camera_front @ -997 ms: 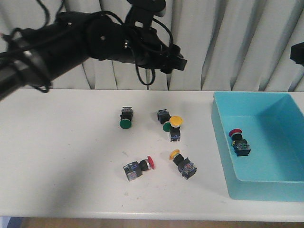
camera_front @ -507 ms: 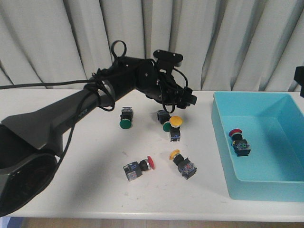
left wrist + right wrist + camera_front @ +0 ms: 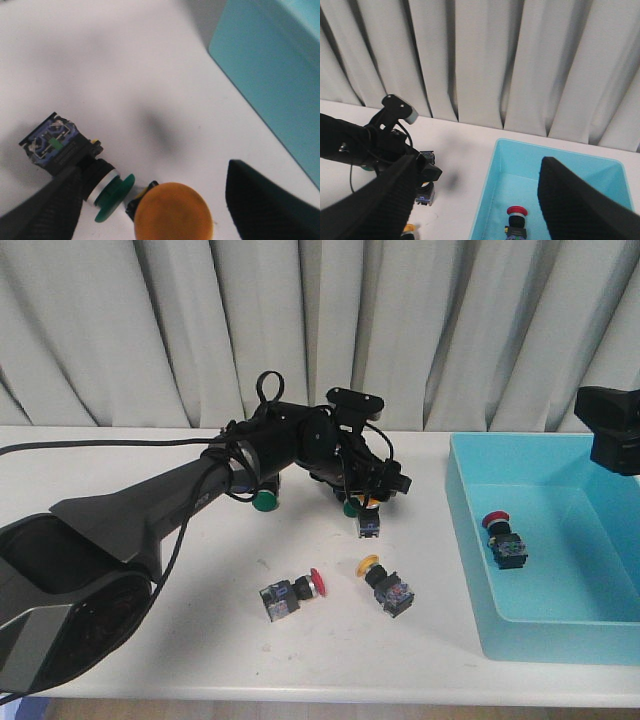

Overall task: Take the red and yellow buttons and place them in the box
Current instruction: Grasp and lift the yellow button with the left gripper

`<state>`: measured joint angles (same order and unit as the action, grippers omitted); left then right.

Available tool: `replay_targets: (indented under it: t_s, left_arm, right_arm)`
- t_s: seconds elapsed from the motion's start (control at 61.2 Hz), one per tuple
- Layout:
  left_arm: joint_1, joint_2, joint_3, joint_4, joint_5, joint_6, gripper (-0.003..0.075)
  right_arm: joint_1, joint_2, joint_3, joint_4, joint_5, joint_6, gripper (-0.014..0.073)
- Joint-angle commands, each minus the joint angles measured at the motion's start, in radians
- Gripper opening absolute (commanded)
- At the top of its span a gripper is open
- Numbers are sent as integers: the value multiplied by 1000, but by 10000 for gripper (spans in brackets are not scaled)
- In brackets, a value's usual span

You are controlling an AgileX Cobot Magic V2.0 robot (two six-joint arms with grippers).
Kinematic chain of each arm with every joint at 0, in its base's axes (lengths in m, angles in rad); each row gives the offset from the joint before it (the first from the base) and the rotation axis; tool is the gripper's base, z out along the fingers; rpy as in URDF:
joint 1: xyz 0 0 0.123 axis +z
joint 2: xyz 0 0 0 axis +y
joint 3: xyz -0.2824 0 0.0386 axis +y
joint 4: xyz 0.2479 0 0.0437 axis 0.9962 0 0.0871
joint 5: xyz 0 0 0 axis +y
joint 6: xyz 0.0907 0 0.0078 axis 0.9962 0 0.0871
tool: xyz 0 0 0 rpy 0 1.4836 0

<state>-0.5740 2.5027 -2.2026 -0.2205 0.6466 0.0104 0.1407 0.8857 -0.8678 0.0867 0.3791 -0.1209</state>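
My left gripper (image 3: 376, 486) is open and low over the table's middle. In the left wrist view its fingers (image 3: 46, 210) stand on either side of a yellow button's cap (image 3: 172, 212), apart from it. That button's body (image 3: 368, 523) shows below the gripper. A second yellow button (image 3: 386, 586) and a red button (image 3: 292, 593) lie nearer the front. Another red button (image 3: 503, 538) lies inside the light-blue box (image 3: 470, 560); it also shows in the right wrist view (image 3: 516, 220). My right gripper (image 3: 612, 435) is open and empty, high above the box (image 3: 487, 200).
A green-capped button (image 3: 263, 499) lies left of my left gripper. Another green-capped button (image 3: 75, 155) lies right against the yellow cap, next to one finger. The box wall (image 3: 270, 70) is a short way off. Curtains hang behind the table.
My left arm has come down from high above the table to the yellow button beside the green one. My right gripper has come into view above the box.
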Motion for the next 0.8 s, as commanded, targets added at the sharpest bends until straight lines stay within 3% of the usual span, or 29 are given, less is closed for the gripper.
replay_targets:
  t_s: [0.0, 0.409, 0.572, 0.589, 0.785]
  left_arm:
    - [-5, -65, -35, -21, -52, 0, 536]
    - [-5, -46, -35, -21, -35, 0, 436]
    - [-5, -46, -35, -19, 5, 0, 220]
    - [-5, -80, -35, -21, 35, -4, -8]
    - [-1, -184, -35, -22, 149, -10, -7]
  right_arm:
    - [3, -12, -26, -16, -70, -9, 507]
    - [3, -12, -26, -18, -68, -4, 507]
    - [3, -12, -26, -18, -68, -4, 507]
    - [4, -7, -25, -29, -64, -9, 507]
    - [4, 46, -25, -28, -69, -9, 507]
